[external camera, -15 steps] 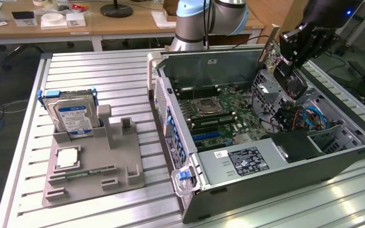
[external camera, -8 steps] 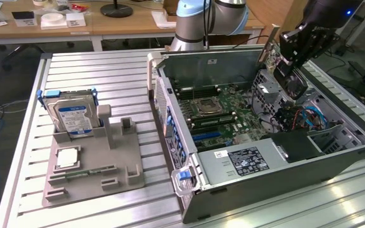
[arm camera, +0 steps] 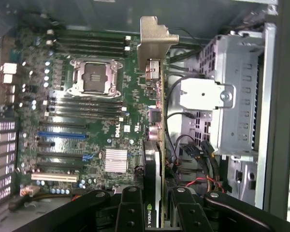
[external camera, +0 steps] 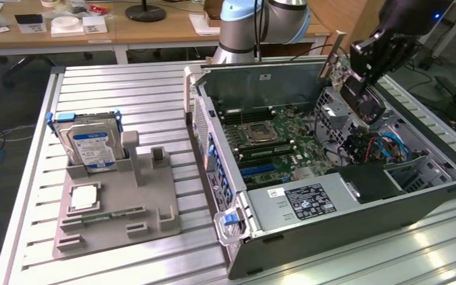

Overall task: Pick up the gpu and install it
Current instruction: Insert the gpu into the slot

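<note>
Slatted metal table [external camera: 133, 89] carries two things: one open case [external camera: 347, 231] lying on its side at the exterior view's right, and one grey fixture [external camera: 145, 208] at the exterior view's left. Behind the table stands one wooden desk [external camera: 164, 29] with small clutter; one arm [external camera: 252, 24] rises at the table's far edge.

One hard drive [external camera: 92, 145] stands upright in the fixture, its blue-and-white label showing; one thin green stick [external camera: 105, 217] lies flat lower on the same fixture.

Inside the case lies one motherboard [arm camera: 111, 121]; on it are one bare socket [arm camera: 94, 77], two banks of memory slots flanking that socket, one blue slot [arm camera: 63, 135], one white slot [arm camera: 55, 177] and one silver heatsink [arm camera: 116, 159]. One grey drive cage [arm camera: 232, 96] sits beside the board.

One gripper [external camera: 374, 62] hangs over the case's far right part, clenched on the one gpu [external camera: 361, 100]; two black fingers [arm camera: 130, 208] press the card from either side. The gpu is held edge-on above the open case, over the border between motherboard and drive cage, its one silver bracket [arm camera: 154, 34] at the end away from the fingers; it is not seated in any slot.
</note>
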Robot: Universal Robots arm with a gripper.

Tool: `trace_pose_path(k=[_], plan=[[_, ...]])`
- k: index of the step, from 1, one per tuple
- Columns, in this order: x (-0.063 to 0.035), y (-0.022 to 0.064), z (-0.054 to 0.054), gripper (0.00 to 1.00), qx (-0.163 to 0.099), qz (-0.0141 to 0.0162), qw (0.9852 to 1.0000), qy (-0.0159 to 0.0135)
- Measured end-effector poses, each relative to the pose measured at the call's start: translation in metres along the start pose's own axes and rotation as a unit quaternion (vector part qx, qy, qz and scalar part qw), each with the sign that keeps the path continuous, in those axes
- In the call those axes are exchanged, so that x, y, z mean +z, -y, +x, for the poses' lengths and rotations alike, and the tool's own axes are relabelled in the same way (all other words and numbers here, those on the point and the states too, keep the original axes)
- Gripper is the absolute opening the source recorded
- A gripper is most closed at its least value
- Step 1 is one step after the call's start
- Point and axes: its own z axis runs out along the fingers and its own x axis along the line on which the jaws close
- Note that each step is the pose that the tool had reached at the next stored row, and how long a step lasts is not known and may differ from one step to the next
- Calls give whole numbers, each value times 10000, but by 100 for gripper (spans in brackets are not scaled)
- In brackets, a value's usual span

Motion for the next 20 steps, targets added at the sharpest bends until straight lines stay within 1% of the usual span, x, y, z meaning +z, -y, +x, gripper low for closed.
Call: trace_pose_path(k=[2, 4, 7, 9, 12, 15, 17, 20], plan=[[0, 0, 0, 27, -179, -1, 9998, -14], [0, 1, 0, 27, -363, -1, 9993, -29], [0, 1, 0, 27, -633, -2, 9980, -50], [1, 1, 0, 27, -814, -3, 9967, -65], [2, 1, 0, 27, -1087, -5, 9940, -86], [4, 1, 0, 27, -1354, -8, 9907, -107], [5, 1, 0, 27, -1534, -10, 9881, -121], [6, 1, 0, 27, -1804, -14, 9835, -142]])
